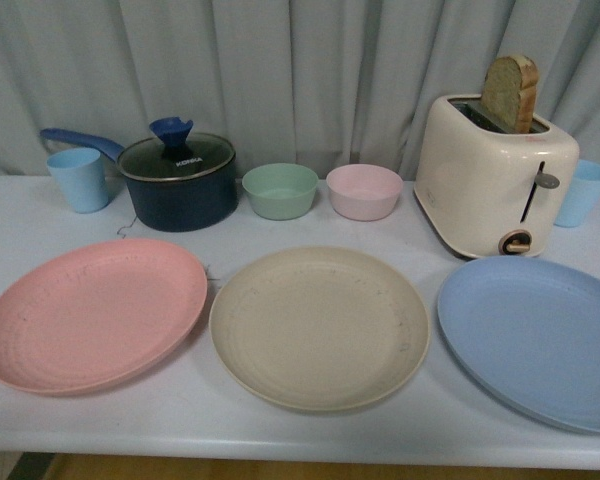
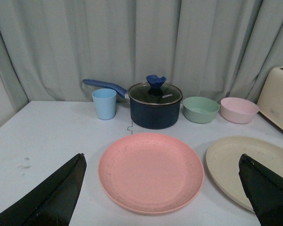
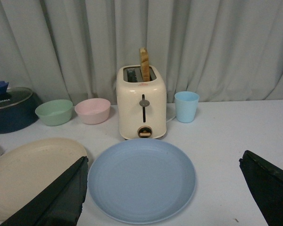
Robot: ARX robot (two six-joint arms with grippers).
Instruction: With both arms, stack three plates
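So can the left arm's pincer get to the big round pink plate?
Probably yes. The left pincer is open, and the round matte pink plate lies flat on the white table right in front of it, with nothing between them. The dark blue lidded pot sits behind the plate.

Light blue plate flat on white table, lying ahead of and below the black fingers of the right claw, fingers spread wide; beige plate beside it; nearer the curtain, cream toaster with bread slice, blue cup, pink bowl, green bowl
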